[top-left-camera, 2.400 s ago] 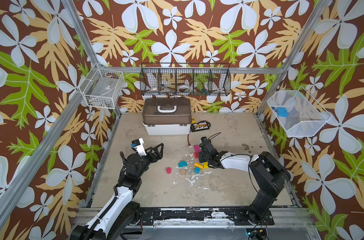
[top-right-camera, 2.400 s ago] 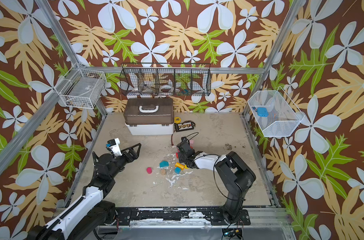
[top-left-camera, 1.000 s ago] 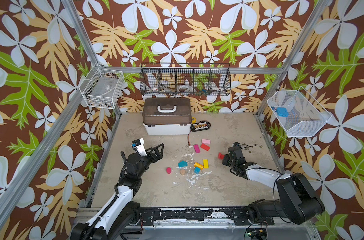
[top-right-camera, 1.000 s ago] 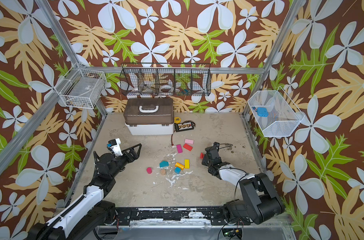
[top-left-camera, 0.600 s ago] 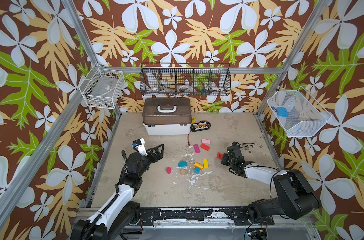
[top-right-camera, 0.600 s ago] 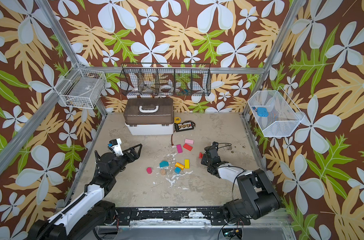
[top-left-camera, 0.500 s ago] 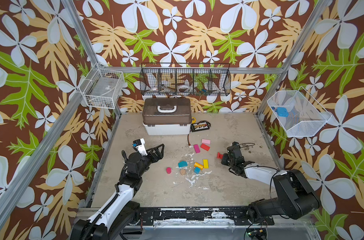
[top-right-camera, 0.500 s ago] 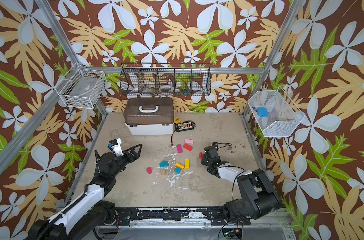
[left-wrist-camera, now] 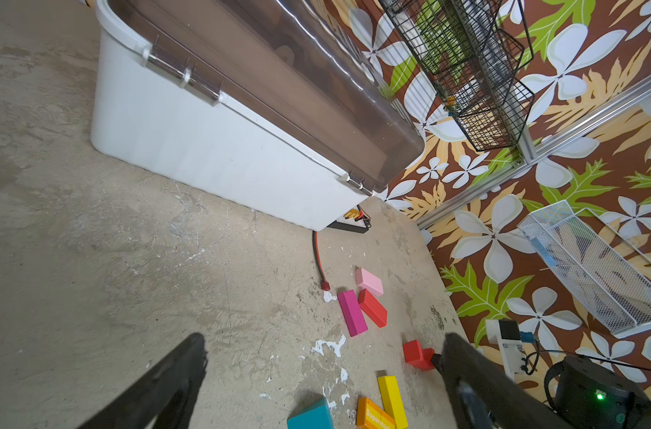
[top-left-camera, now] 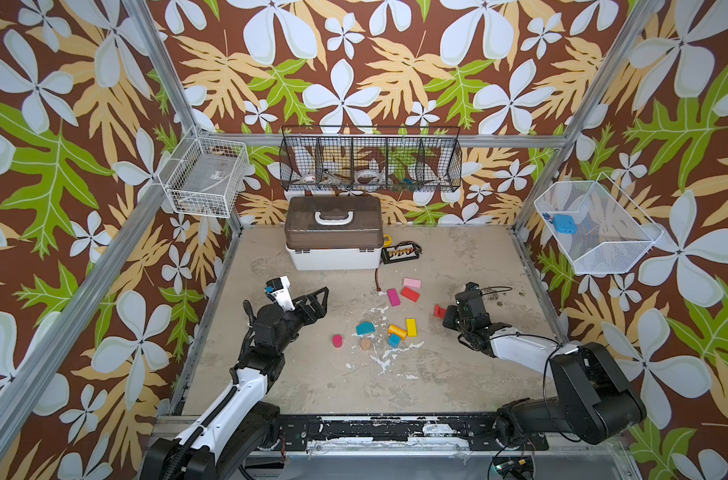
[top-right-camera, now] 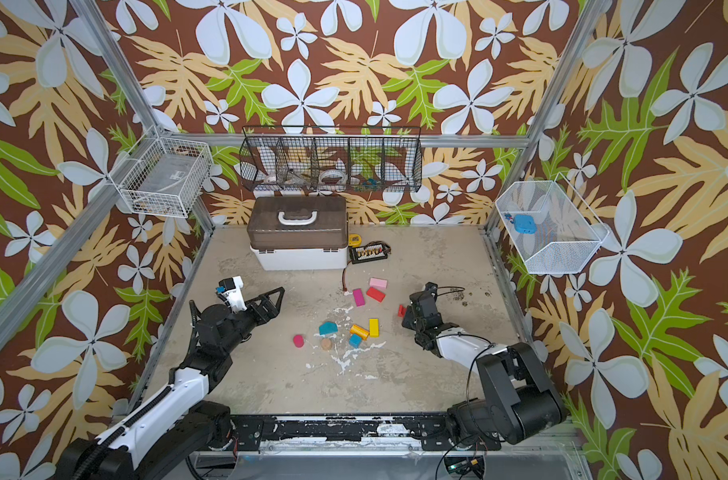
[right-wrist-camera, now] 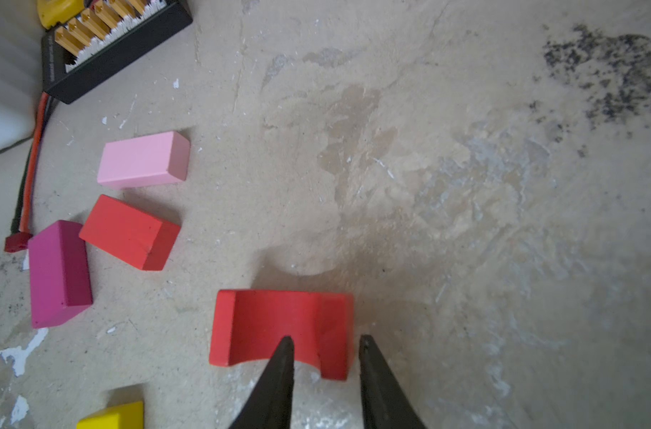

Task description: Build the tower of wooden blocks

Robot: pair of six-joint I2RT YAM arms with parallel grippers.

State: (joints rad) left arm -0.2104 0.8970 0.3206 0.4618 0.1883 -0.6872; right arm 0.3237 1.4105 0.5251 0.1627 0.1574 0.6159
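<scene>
Nearest me on the desk (top-left-camera: 312, 374) is the loose cluster: crimson cylinder (top-left-camera: 337, 340), tan cylinder (top-left-camera: 366, 343) and blue cube (top-left-camera: 394, 340), with the teal roof piece (top-left-camera: 366, 328), orange cylinder (top-left-camera: 397, 331) and yellow bar (top-left-camera: 411, 327) just behind. Nothing is stacked, so there is no tower yet and every wood block lies flat and separate.

A little further out, off to the right of that cluster, sits the red arch (right-wrist-camera: 275, 323), its opening turned toward my right pincer (right-wrist-camera: 326, 340). The tips are parted and straddle one leg of the arch, one tip over the notch and the other just outside the leg. I see slack on the notch side, so I read it as released, not clamping.

My left pincer (top-left-camera: 323, 302) hovers spread wide and empty, well apart from the blocks.

I judge the step in hand to be taking the arch. To do it well I would centre that leg between the tips, settle low enough that the flat faces are caught, close firmly, then lift straight up so the arch does not swing or skid.

Beyond lie the magenta bar (top-left-camera: 393, 297), red bar (top-left-camera: 410, 294) and pink bar (top-left-camera: 412, 284). These flat pieces look like the better base, so I would keep clear of them. Furthest back are the electronic board (top-left-camera: 400, 252) and toolbox (top-left-camera: 333, 232).
</scene>
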